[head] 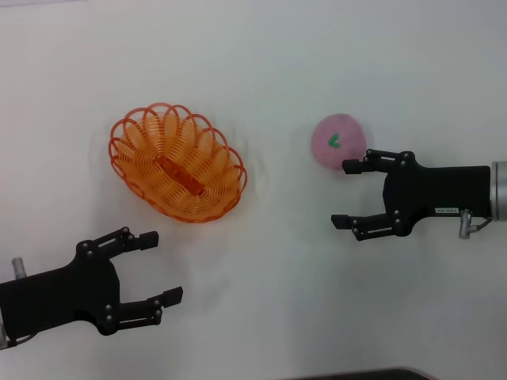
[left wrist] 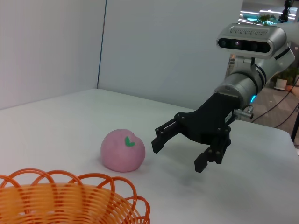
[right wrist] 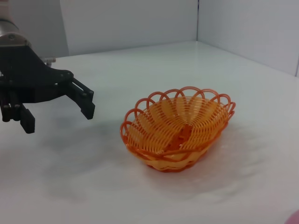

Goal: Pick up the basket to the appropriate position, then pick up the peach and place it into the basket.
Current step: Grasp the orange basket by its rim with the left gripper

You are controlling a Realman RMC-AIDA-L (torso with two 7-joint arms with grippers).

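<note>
On the white table (head: 277,63) the basket (head: 177,162) stands left of centre, empty, its long axis running diagonally from far-left to near-right. It lies just ahead of the left gripper (head: 162,267), which is the nearer one and hangs with fingers spread wide, holding nothing. The right gripper (head: 346,194) is also wide open and empty; its far finger is just beside the peach (head: 338,142), which sits well apart from the basket on the right. The basket is an oval of thin orange plastic wire with a looped rim. The peach is round, pink and matt, with a small green leaf mark.
</note>
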